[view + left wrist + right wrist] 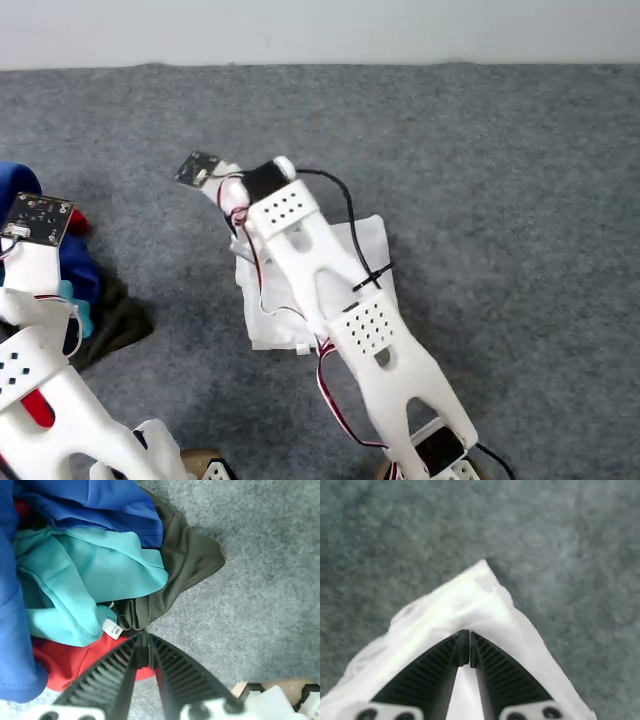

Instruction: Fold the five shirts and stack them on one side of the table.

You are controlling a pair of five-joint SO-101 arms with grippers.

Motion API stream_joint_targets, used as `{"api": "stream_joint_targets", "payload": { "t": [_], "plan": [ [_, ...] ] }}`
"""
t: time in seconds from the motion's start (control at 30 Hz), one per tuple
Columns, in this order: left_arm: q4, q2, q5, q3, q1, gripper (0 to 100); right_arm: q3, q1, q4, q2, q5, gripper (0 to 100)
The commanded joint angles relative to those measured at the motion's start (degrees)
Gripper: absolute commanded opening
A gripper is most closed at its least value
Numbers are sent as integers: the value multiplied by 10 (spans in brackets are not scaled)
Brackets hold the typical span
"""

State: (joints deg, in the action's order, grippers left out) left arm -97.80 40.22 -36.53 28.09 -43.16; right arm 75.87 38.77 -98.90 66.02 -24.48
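Right end effector (464, 645) is clenched on a raised fold of the white shirt (470, 597), which lies in the middle of the surface (520, 170) under that arm. My worry is that the thin pinch slips, or a drag bunches the cloth (the grey covering looks grabby). Left end effector (143, 647) is closed on nothing, just beside the heap of unfolded shirts (90, 575) at the left edge. Open room lies to the right and on the far side.

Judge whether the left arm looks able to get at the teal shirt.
Probably yes. The left gripper sits over the red shirt; the teal shirt lies exposed beyond it, only the blue shirt overlapping its far side. The shut jaws must open first.
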Motion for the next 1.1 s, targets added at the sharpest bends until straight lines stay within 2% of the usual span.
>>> {"api": "stream_joint_targets", "payload": {
  "t": [0.0,0.13,0.27,0.77,0.83,1.0,1.07],
  "plan": [
    [11,12,1,-5,4,15,79,7,-22,-10,3,11],
    [11,13,1,-5,4,15,113,-13,-43,-44,4,10],
    [11,13,1,-7,4,15,50,-33,-43,-126,4,10],
    [9,13,3,-7,3,15,-555,-153,-40,-569,103,20],
    [9,13,3,-7,3,15,-618,-160,-40,-610,113,64],
    [11,13,3,-6,3,15,-731,-173,-24,-651,145,249],
    [11,13,4,-4,3,15,-764,-176,7,-651,151,261]
  ]
}}
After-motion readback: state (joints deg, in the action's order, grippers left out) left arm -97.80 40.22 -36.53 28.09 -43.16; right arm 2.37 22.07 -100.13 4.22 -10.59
